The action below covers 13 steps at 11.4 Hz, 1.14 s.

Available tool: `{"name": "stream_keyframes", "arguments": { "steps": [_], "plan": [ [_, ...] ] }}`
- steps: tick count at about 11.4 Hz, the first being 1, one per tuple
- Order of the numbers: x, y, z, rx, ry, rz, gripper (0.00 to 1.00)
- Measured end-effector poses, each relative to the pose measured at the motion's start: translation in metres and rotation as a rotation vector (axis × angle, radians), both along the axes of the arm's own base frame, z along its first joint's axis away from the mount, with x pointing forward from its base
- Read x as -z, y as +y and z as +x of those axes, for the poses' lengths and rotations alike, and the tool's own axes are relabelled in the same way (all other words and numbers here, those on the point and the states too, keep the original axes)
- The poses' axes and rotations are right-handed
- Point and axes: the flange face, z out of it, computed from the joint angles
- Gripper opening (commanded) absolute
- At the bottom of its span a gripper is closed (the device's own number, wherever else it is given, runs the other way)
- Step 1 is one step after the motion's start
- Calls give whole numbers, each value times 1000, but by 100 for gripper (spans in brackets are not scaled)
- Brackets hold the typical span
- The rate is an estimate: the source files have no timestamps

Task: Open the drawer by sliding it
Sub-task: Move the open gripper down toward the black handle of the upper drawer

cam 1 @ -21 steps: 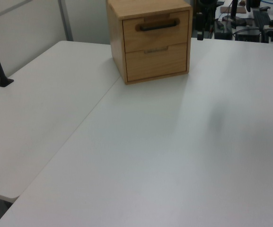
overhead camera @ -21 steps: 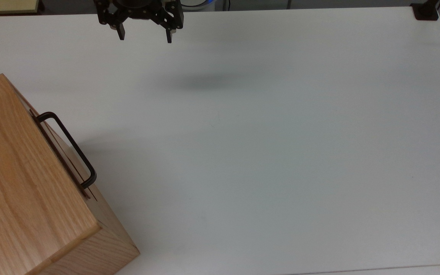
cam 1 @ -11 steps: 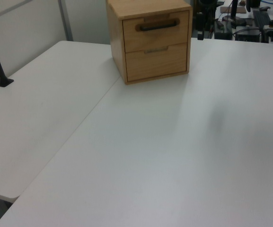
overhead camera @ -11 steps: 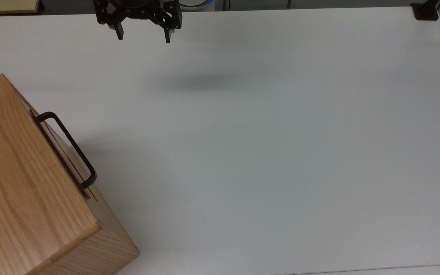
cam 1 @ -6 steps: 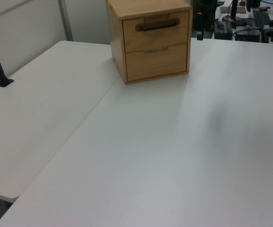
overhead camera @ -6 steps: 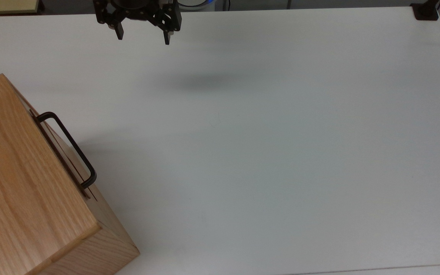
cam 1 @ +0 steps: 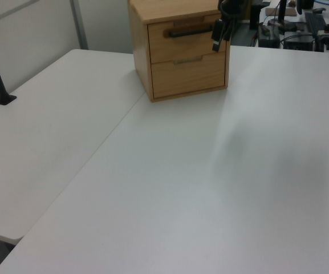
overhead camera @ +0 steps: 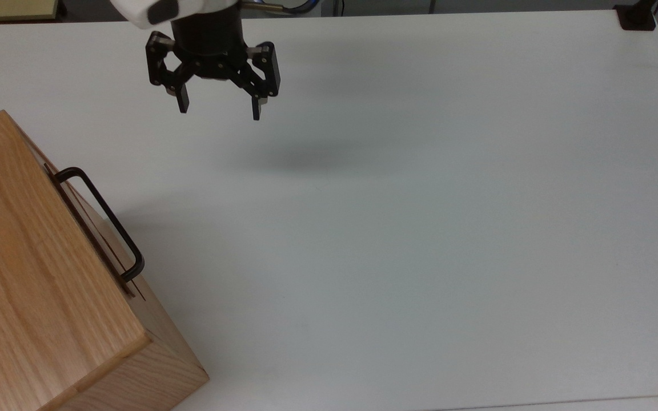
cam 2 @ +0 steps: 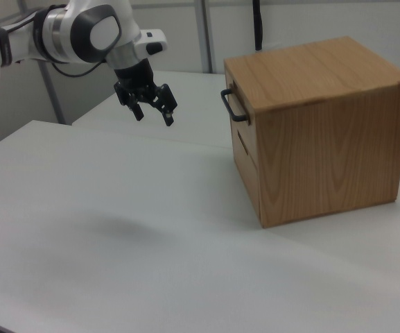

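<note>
While the drawer waits shut: the arm makes its first real move toward it.
End effector (overhead camera: 218,108): fingers spread wide, nothing held; it hangs in the air above the table, well apart from the handle.
Change: half a second ago it sat at the table's far edge in the top view, barely in frame; now it has come out over the table surface, with the black wrist and white arm (cam 2: 82,31) showing behind it. Its shadow on the table has shifted with it.
Drawer (cam 1: 188,41): upper of two fronts in the wooden box (cam 2: 324,125), fully closed, unmoved across the earlier pictures.
Handle (overhead camera: 106,220): long black bar standing off the drawer front, free of contact.
Box position: near the table's corner at the top view's lower left, drawer front facing the open middle of the table.
Table (overhead camera: 420,228): white, plain.
Step in hand: judged as the approach, just begun; no grasp, no pull.
Meaning for the task: nothing is done yet, but the open fingers suit closing around the bar.
Next need: probably to drop to the bar's height, straddle it, then pull straight out along the rails.
Risk: an off-line pull may drag the box rather than slide the drawer.
</note>
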Motion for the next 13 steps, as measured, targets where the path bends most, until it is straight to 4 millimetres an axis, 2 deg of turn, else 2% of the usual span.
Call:
{"name": "stream_keyframes", "arguments": {
  "steps": [3, 6, 9, 11, 13],
  "plan": [
    [1, 9, 10, -183, -39, -180, 100],
    [12, 2, 35, -359, -123, -399, 100],
    [28, -10, 58, -447, -230, -555, 88],
    [40, -19, 66, -499, -246, -642, 76],
    [47, -25, 70, -546, -235, -728, 50]
  ]
}}
